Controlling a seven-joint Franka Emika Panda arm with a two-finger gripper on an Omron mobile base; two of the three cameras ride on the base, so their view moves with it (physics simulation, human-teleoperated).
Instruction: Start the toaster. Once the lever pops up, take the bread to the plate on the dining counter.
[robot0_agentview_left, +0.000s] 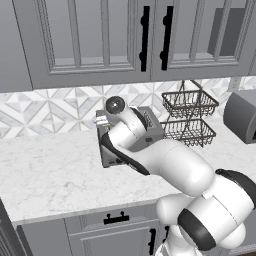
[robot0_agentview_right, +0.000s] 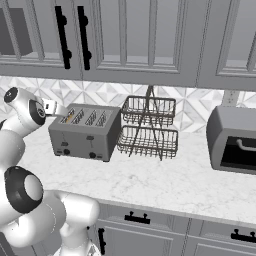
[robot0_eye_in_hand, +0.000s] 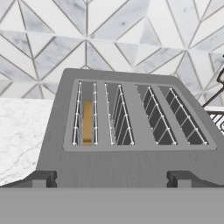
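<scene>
Pincer held wide open, nothing gripped, just above front edge of toaster. Toaster set on bench by tiled wall. Bread seen low in far-left slot. Step judged: lever on front to be pushed down. One fingertip best lowered straight onto correct lever, pressed fully, slowly.

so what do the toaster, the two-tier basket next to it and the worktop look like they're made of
Toaster: looks like brushed grey metal, matte, with faint streaks along its top; knobs black, maybe plastic.
Basket rack: thin dark wire mesh, see-through.
Worktop: white stone with grey veining, probably marble, smooth.
</scene>
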